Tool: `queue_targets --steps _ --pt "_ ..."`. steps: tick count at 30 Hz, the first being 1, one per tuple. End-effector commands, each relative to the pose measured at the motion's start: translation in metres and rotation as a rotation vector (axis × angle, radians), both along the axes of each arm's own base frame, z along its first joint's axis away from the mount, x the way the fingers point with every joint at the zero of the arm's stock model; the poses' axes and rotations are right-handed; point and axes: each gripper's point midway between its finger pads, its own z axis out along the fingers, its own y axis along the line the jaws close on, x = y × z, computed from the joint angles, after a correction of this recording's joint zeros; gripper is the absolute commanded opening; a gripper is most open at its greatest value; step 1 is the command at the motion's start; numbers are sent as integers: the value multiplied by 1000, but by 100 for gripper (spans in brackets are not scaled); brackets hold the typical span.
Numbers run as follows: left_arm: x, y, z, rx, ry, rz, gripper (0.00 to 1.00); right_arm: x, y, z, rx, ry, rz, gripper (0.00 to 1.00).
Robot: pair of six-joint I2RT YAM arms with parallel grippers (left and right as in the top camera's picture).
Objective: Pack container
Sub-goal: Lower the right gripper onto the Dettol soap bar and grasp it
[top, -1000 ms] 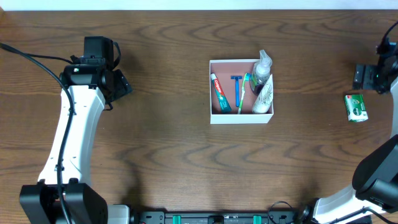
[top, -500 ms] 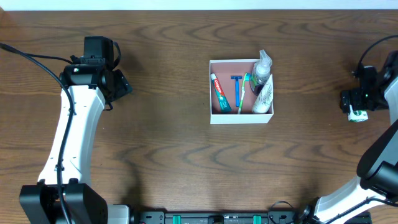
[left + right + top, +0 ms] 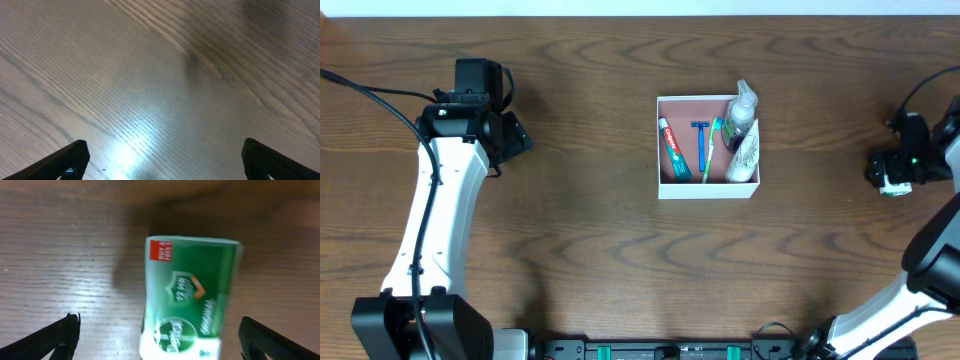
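The container (image 3: 665, 102) is a square white-walled box with a pink floor at the table's middle. Inside lie a toothpaste tube (image 3: 674, 149), a blue razor (image 3: 700, 144), a green toothbrush (image 3: 712, 147) and two bottles (image 3: 742, 125). A green soap box (image 3: 189, 296) lies flat on the wood at the far right, mostly under my right arm in the overhead view, where only a bit of the soap box (image 3: 891, 186) shows. My right gripper (image 3: 159, 336) hangs open over it, fingers apart on either side. My left gripper (image 3: 161, 159) is open above bare wood at the far left.
The wooden table (image 3: 580, 220) runs to a white edge at the back. A black cable (image 3: 370, 90) trails from the left arm toward the left edge. The left arm's white link (image 3: 435, 215) reaches from the front-left corner.
My right gripper has swung forward and left from beside the soap box to directly over it, now covering most of it from above. The left arm has stayed put.
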Motion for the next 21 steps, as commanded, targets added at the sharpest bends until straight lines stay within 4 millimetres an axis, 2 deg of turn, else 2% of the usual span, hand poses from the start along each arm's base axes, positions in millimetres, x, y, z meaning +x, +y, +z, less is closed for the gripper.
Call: queue_targets --steps 1,11,21 --pt "-2 3 -3 11 14 10 98 -1 1 -14 29 15 16 99" --pt "-3 3 -3 11 14 10 98 0 -1 -21 33 18 -1 97" --pt "-2 3 -3 11 14 10 98 0 -1 -21 36 21 -28 72"
